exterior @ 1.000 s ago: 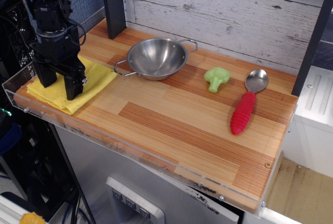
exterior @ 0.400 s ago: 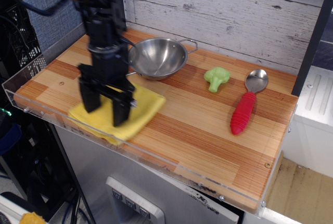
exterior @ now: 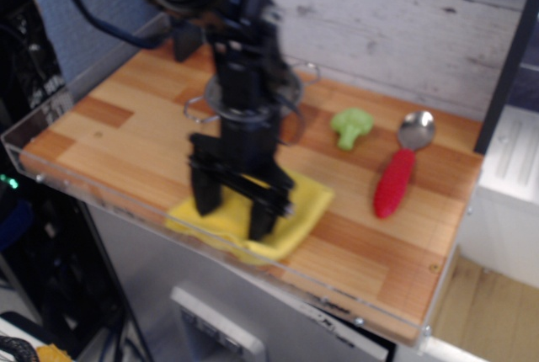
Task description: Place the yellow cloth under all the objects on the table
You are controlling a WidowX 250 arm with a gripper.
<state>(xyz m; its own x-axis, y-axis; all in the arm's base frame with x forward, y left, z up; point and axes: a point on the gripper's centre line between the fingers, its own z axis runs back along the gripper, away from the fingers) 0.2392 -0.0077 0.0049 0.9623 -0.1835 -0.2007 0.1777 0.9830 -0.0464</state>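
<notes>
Gripper point(exterior: 232, 208), pressing on the yellow cloth point(exterior: 296, 214), has dragged it further right along the front of the table point(exterior: 101, 126).

Back wall point(exterior: 404, 17): whitewashed weathered planks, seen behind the far edge.
Dark post point(exterior: 508, 67): upright, far right.
White cabinet point(exterior: 505, 202): right side, partly shown.

Gripper point(exterior: 233, 212) w/ yellow cloth point(exterior: 290, 223) has slid right along the near edge of the table point(exterior: 109, 118), from the left end to abt mid-table. Arm now hides most of the bowl point(exterior: 202, 105); far-left boards now bare.
</notes>
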